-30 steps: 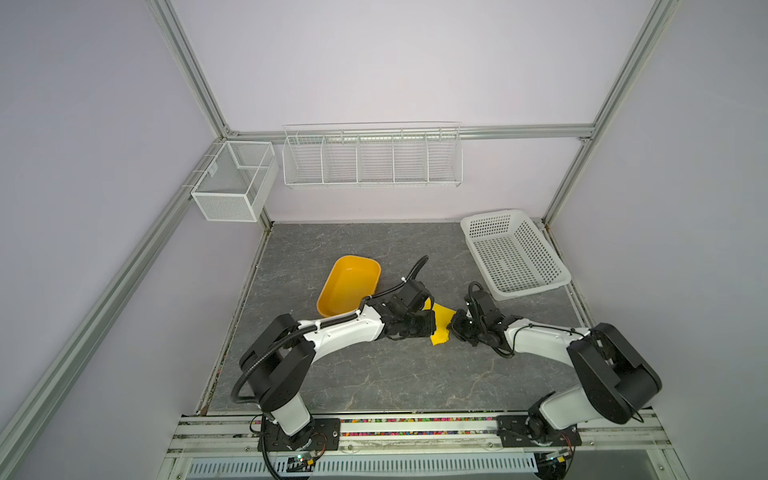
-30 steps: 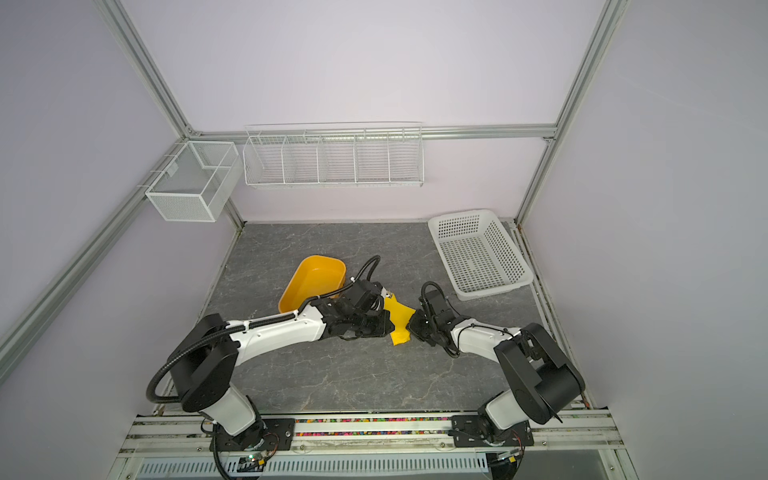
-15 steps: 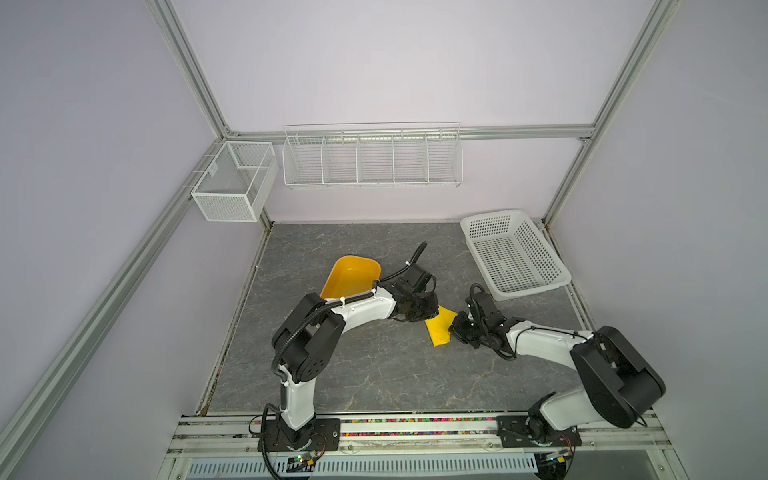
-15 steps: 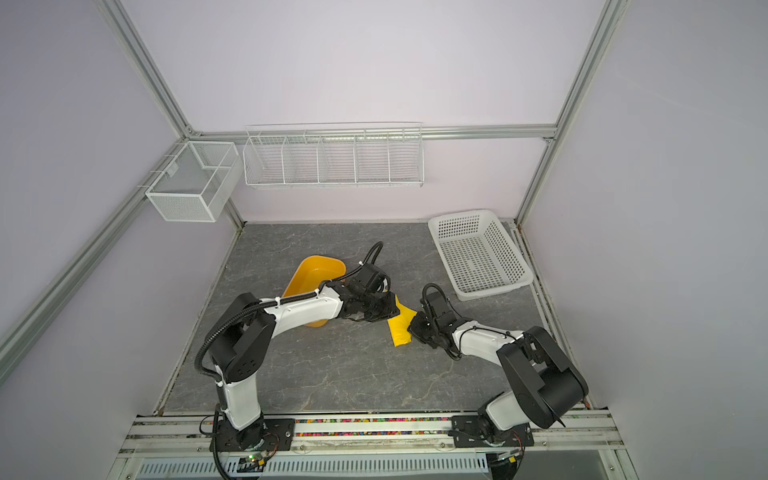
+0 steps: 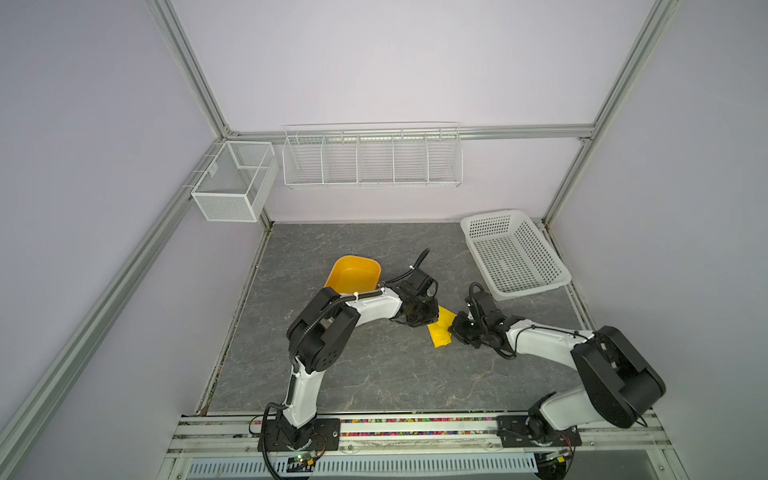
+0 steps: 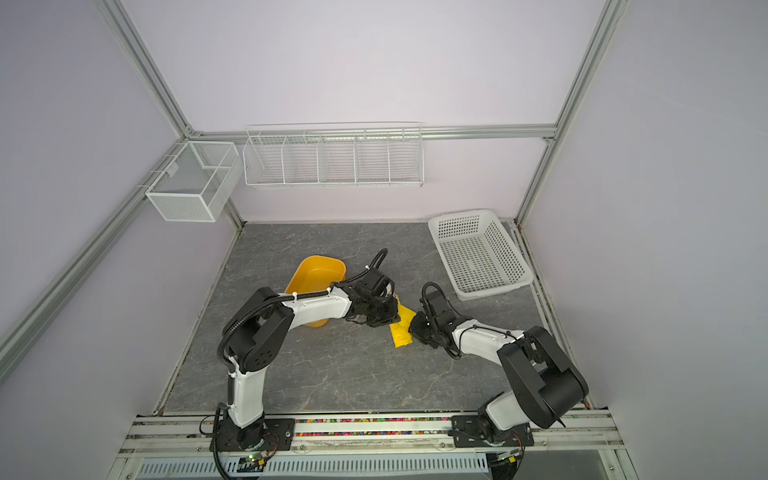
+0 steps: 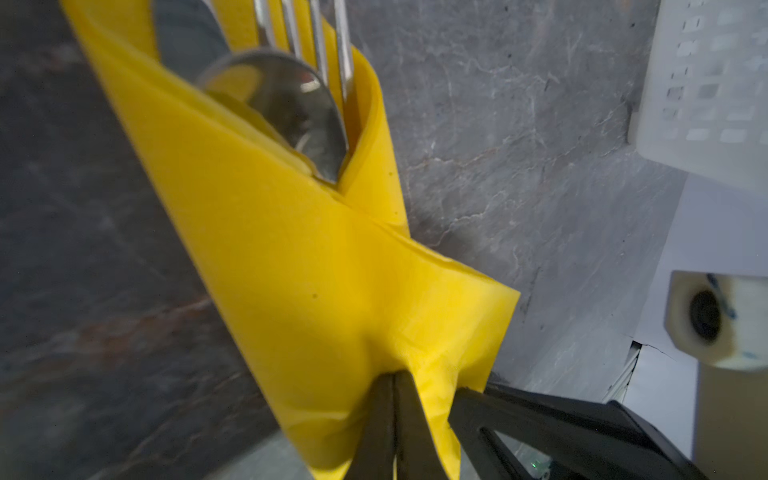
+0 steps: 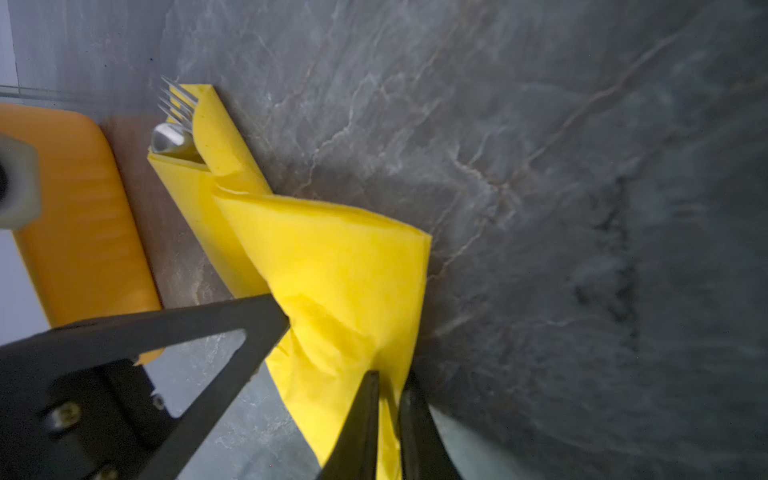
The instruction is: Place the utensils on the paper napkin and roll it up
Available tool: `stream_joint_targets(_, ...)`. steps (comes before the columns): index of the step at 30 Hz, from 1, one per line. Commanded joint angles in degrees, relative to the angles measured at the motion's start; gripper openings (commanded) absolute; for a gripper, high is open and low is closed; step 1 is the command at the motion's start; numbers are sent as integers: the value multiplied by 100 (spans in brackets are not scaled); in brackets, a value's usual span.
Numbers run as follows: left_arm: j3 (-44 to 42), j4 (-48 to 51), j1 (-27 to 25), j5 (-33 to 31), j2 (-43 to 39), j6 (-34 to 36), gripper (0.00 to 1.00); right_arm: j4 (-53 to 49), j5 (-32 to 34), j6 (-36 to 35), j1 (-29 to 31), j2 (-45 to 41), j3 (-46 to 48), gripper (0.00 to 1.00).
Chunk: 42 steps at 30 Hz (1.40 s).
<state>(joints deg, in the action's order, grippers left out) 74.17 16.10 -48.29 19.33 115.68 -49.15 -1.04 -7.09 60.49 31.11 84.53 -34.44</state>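
Left gripper clamps the napkin wrapped around the utensils; right gripper, at its three o'clock, straddles it, jaws slightly apart, grip unclear.

There are one paper napkin, one fork, one clearly visible spoon, one orange-yellow tub, one white plastic basket, two white wire racks, a mesh box and a long shelf, and two grippers: left gripper, right gripper.

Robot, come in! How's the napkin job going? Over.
Left hand shut on thin yellow paper napkin. Right hand: jaws slightly apart round its fold, grip unclear. Shiny silver metal fork and spoon wrapped inside, tips poking out. Orange-yellow plastic tub nearby, not touching.
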Motion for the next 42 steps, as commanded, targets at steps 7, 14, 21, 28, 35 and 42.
stream_joint_targets(7, -159, -2, -22, 38, 91, -92, 4, -288, -142, -427, -66, 155, -214, 31)
stream_joint_targets(14, -229, -344, -26, 98, -109, -130, 5, -15, -354, -493, -65, 454, -160, 22)
stream_joint_targets(21, -109, 357, 51, -362, -945, 376, 11, 115, -299, -442, -62, 387, -30, 6)
stream_joint_targets(28, -1080, 577, 736, -634, -2055, 251, 21, 439, -467, -350, -63, 351, 99, 7)
stream_joint_targets(35, -1521, -381, 791, 237, -1775, -258, 23, 846, -652, -133, -48, 459, 318, 7)
stream_joint_targets(42, -947, -443, 556, 561, -1363, -82, 19, 920, -653, -82, 6, 416, 381, 8)
